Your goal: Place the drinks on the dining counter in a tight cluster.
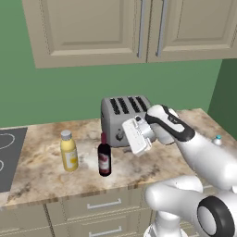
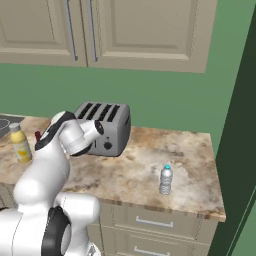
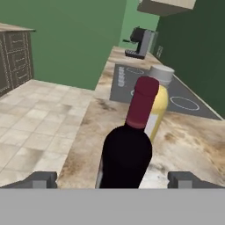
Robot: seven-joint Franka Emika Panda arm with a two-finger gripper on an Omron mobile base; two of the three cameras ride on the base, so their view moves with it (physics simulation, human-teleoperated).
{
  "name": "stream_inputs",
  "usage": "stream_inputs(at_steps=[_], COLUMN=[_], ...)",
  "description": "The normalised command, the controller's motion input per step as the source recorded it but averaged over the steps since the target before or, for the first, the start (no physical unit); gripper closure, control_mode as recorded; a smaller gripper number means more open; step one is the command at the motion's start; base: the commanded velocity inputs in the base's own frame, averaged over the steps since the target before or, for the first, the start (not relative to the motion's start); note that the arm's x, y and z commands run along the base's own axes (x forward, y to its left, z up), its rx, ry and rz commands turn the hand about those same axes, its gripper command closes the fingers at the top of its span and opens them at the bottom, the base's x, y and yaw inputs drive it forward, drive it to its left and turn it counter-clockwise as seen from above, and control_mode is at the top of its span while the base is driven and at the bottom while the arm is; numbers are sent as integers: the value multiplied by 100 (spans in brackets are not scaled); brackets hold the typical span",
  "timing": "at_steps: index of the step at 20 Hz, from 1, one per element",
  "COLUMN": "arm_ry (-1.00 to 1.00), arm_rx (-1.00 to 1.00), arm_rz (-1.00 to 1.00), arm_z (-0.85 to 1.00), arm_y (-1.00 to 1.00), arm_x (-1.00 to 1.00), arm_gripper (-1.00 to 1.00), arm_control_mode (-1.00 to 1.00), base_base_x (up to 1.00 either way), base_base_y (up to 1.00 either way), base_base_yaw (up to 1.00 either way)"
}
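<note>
Wine bottle [image 1: 104, 159]: dark glass, red cap + label. Yellow bottle [image 1: 69, 151]: grey cap, white label. Water bottle [image 2: 166, 180]: clear, blue cap. Counter [image 1: 41, 166]: beige-brown marbled. Toaster [image 1: 121, 119]: silver, 4 dark slots. Wall [image 1: 65, 92]: green. Cabinets [image 1: 92, 28]: beige. Cooktop [image 3: 176, 99]: grey w/ white rings.

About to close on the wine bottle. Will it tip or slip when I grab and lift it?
The wine bottle is tall on a narrow base, so a nudge could probably topple it. Its smooth dark body may slip; the open gripper is still short of it. The yellow bottle stands close behind.
</note>
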Motion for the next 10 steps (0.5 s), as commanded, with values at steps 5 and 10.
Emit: stream_inputs(at_steps=[5,10], arm_ry=[8,9], arm_rx=[0,0], arm_rz=[0,0], arm_z=[0,-2], arm_y=[2,10], arm_x=[16,1], arm_gripper=[-100,-100], arm_control_mode=[-100,-100], base_base_x=[0,0], base_base_y=[0,0], base_base_yaw=[0,0])
